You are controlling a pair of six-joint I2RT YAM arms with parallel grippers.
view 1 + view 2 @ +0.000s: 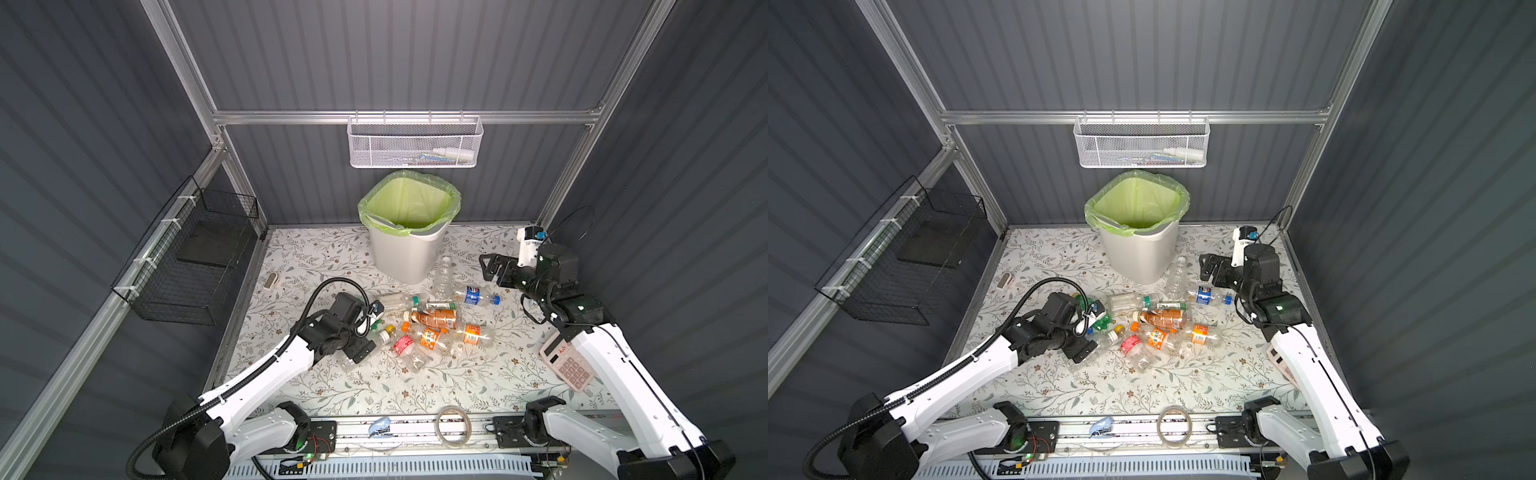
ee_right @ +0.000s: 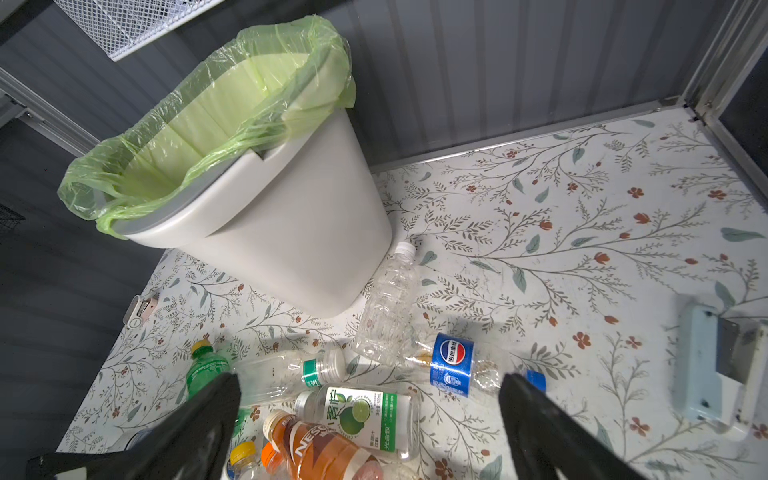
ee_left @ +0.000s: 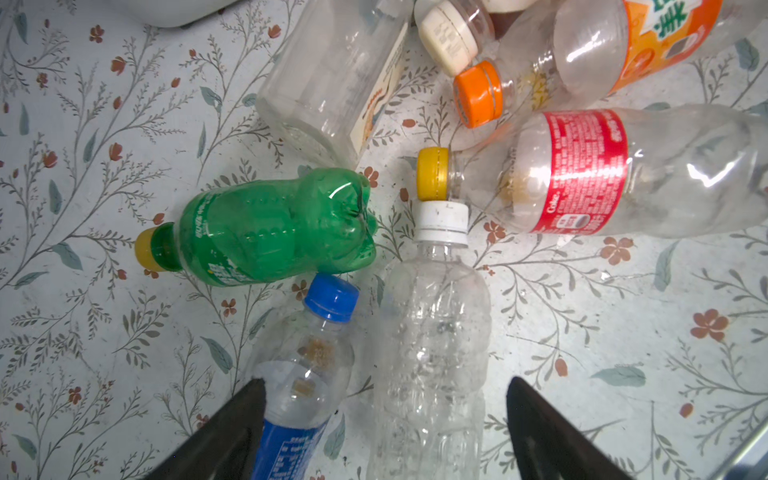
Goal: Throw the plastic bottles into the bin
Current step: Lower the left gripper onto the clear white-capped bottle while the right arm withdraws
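Several plastic bottles (image 1: 432,320) lie in a heap on the flowered table, in front of the white bin (image 1: 405,257) with its green liner. My left gripper (image 3: 385,380) is low at the heap's left edge. Its open jaws straddle a blue-labelled bottle (image 3: 299,395) and a clear white-capped bottle (image 3: 432,332), one finger above the blue-labelled one. A green bottle (image 3: 266,228) and a red-labelled bottle (image 3: 582,170) lie just beyond. My right gripper (image 2: 369,376) hangs open and empty above the heap's right side, nearest to a blue-labelled bottle (image 2: 451,363).
A white mesh basket (image 1: 413,143) hangs on the back wall above the bin. A black wire basket (image 1: 195,257) is fixed to the left wall. A pink calculator (image 1: 567,365) lies under the right arm. A tape roll (image 1: 453,426) sits at the front rail.
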